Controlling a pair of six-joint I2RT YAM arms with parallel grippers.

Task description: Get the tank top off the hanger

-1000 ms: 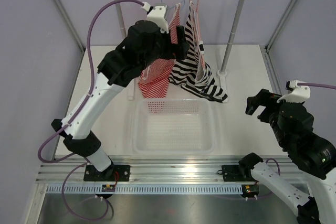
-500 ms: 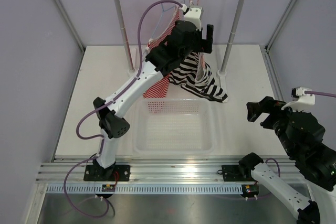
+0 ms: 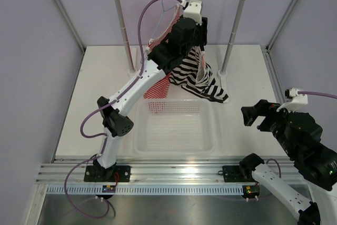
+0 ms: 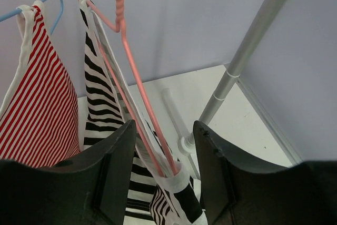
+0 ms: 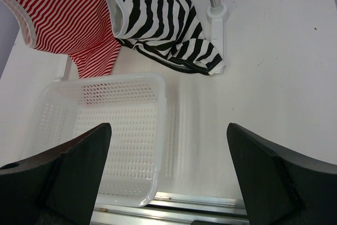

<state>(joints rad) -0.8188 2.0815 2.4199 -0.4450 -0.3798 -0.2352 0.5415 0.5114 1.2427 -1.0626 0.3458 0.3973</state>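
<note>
the tank top point(image 4: 99, 104), limp cloth in bold wavy black-and-white stripes, hangs on the pink wire hanger point(image 4: 141, 85) at the surface's far edge, hem trailing onto the surface. left pincer point(image 4: 164, 127) parted, straddling hanger and cloth; right pincer point(image 5: 168, 127) spread wide, empty.

- White tubular left arm point(image 3: 138, 85), bulky black joints, thin purple cable point(image 3: 141, 25).
- Left gripper point(image 4: 163, 130): broad, matte-black plastic.
- Black right arm point(image 3: 303, 140), base bolted on silver ribbed rail point(image 3: 174, 173).
</note>
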